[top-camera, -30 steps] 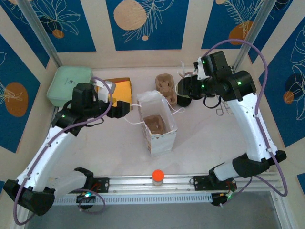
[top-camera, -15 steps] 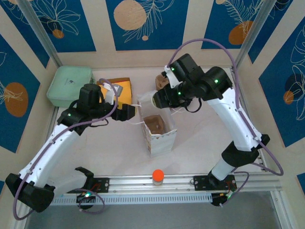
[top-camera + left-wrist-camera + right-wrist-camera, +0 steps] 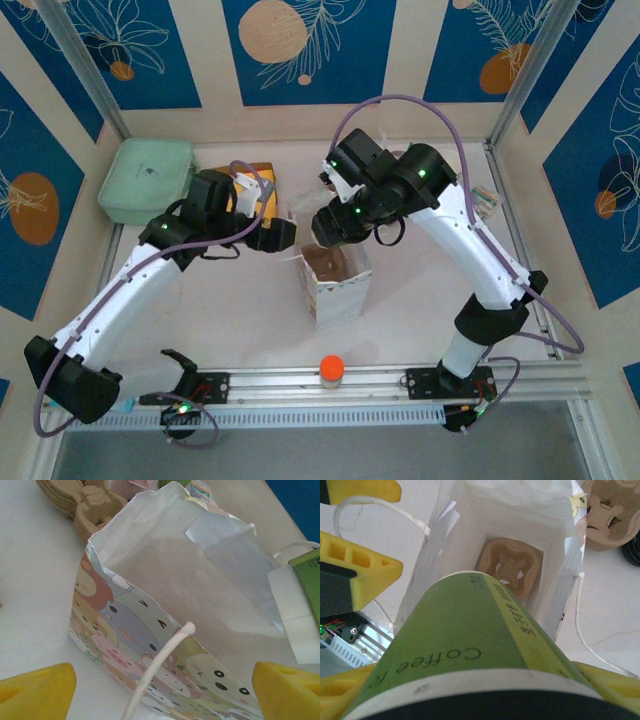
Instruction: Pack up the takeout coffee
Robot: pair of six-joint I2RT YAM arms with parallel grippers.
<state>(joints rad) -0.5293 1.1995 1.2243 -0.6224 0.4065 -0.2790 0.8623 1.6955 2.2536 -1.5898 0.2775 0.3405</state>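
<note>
**Coffee poised over the open bag**

The takeout coffee [image 3: 465,645] sits in the right jaws, which are spread wide around its green wall, close to the black-lidded end. In the right wrist view the cup's long axis runs away from the camera, base first, toward the mouth of the paper bag [image 3: 338,298]. The cardboard cup carrier [image 3: 509,567] on the bag's floor shows just past the cup's far end. The cup is above the bag and not yet inside it.

So the thing to line up is the cup's base against one socket of the carrier. By my reading the target lies almost straight along the cup's axis, down through the mouth, with the white bag walls close on either side. The right arm [image 3: 470,240] has the whole lowering to do.

The left jaws stand wide apart and hold nothing. They are level with the bag's left rim, and the string handle [image 3: 160,660] rises between them in the left wrist view. Whether either pad touches the paper I cannot tell. They look placed to steady or spread the mouth.

A spare stack of carriers [image 3: 95,505] rests on the desk [image 3: 420,300] behind the bag, clear of the descent.
</note>
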